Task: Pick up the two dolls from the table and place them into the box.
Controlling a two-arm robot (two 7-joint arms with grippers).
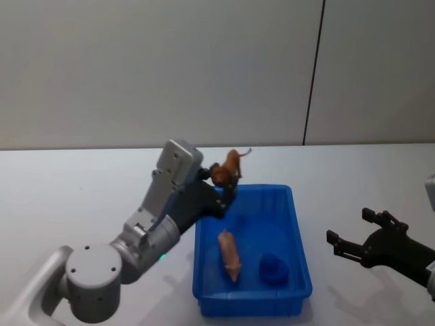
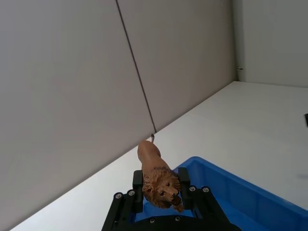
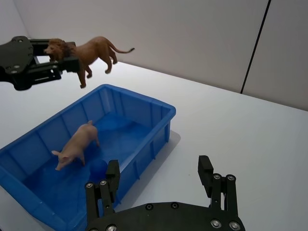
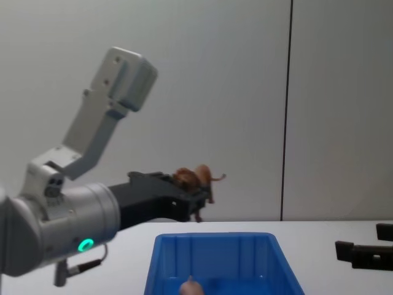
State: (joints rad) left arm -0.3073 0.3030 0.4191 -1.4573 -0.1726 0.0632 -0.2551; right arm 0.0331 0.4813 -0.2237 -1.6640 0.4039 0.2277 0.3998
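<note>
- The left gripper [image 1: 226,185] has its black jaws clenched on the mane and head of the brown shaggy-maned toy lion [image 3: 89,52], whose body and tail stick out past the fingertips, level in the air.
- Below and just ahead of those jaws lies the far-left corner of the rectangular bright blue plastic box [image 1: 297,241]; the lion hangs above the rim there rather than over the middle of the floor.
- Already inside, well below the jaws, the pale pinkish-tan toy animal with thin legs [image 1: 230,255] stands upright, and a small dark blue object [image 1: 274,269] sits just beside it.
- To finish well, I would carry the jaws further in over the open floor, lower them below the rolled rim, then part them, so the lion neither bounces off the wall nor lands on the pale figure.
- The right gripper [image 3: 163,186] waits over the flat white table [image 1: 81,183] beside the box, jaws spread wide and holding nothing; it should stay clear.
</note>
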